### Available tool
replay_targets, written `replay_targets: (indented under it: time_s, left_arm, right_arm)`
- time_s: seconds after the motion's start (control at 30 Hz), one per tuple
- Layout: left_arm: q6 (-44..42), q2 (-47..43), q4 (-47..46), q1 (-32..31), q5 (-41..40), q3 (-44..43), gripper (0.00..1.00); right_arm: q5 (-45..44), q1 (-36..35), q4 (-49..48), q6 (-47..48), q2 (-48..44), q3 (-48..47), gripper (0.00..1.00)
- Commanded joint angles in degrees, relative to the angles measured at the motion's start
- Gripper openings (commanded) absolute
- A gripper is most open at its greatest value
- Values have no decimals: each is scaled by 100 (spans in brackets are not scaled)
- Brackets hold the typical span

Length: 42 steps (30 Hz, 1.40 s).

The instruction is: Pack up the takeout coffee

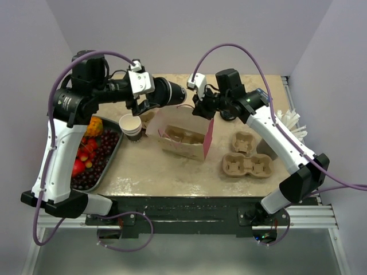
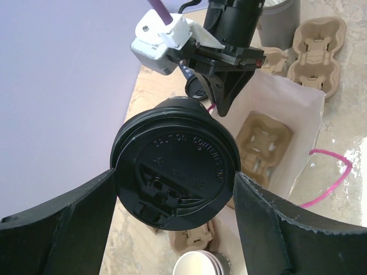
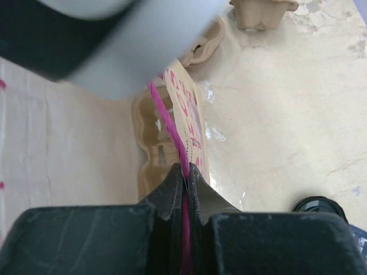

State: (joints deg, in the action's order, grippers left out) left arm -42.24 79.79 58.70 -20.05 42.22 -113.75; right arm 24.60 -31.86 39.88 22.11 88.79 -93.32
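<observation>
Gripping the takeout coffee [image 2: 175,172] by its black lid, the left gripper [image 2: 175,192] holds it aloft (tipped, lid facing the wrist camera), aimed at the paper bag [image 2: 298,106]. Right wrist: the right gripper [image 3: 184,186] is pinched tight on the pink handle [image 3: 166,123], presumably to hold the mouth open. From above, the cup hangs beside the bag's far rim, not yet inside.
</observation>
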Motion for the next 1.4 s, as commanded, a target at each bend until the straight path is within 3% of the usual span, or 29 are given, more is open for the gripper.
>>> replay_targets:
  time_s: [0.0,0.27,0.67,0.9,1.07,1.37]
  left_arm:
    - [-153,-131,1,-34,120,-286,47]
    - [-408,-112,405,-60,542,-51,46]
    - [-1699,273,1170,-464,410,20,45]
    - [-2403,924,1671,-938,199,-551,44]
    - [-2859,863,1671,-1229,-73,-182,43]
    - [-2983,1355,1540,-1536,-82,-340,40]
  right_arm:
    - [62,-14,55,-251,-152,-142,0]
    - [107,-22,20,-479,-222,15,0]
    - [176,-31,-50,-479,-125,-46,0]
    - [326,-31,3,-584,-99,-46,0]
    - [352,-31,-59,-664,-82,-11,0]
    - [572,-22,-68,-796,85,-108,0]
